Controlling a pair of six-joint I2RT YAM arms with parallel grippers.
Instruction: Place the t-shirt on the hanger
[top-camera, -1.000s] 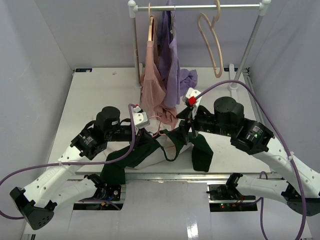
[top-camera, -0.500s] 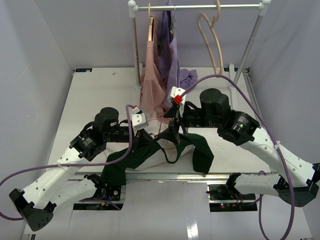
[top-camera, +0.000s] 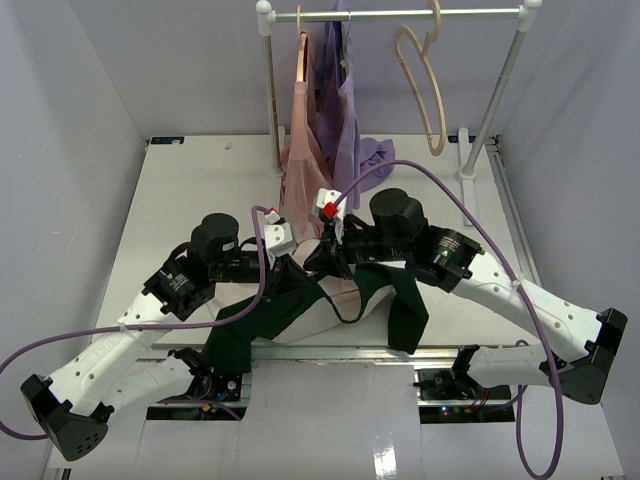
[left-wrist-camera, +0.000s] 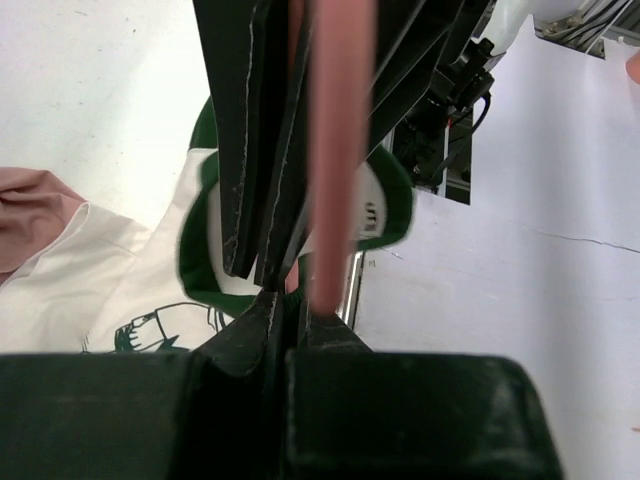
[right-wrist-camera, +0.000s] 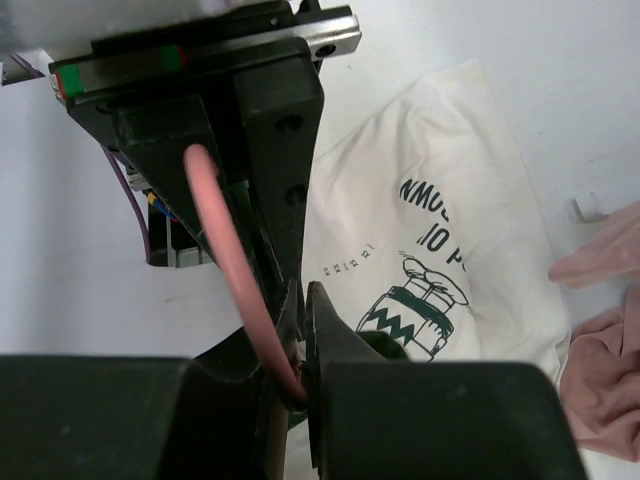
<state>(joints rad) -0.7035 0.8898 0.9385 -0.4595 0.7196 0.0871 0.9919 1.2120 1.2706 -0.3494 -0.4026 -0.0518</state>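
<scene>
The t-shirt (top-camera: 322, 316), cream with dark green sleeves, lies crumpled at the table's near edge; its line drawing (right-wrist-camera: 425, 305) faces up. A thin pink hanger (left-wrist-camera: 338, 150) rises from my left gripper (left-wrist-camera: 290, 315), which is shut on it. My right gripper (right-wrist-camera: 305, 292) is shut on the same hanger wire (right-wrist-camera: 225, 250), which curves down into its jaws. Both grippers meet tip to tip just above the shirt's collar, the left gripper (top-camera: 290, 265) beside the right gripper (top-camera: 318, 262). From above, the hanger is mostly hidden by them.
A clothes rack (top-camera: 400, 13) stands at the back, carrying a dusty-pink garment (top-camera: 303, 170), a lilac garment (top-camera: 350, 140) and a beige wooden hanger (top-camera: 425, 90). Its right post (top-camera: 495, 100) rises near the table's right edge (top-camera: 515, 235).
My right arm has swung left to meet the left gripper, and its wide-open jaws have closed on the hanger. The left arm has stayed in place.
</scene>
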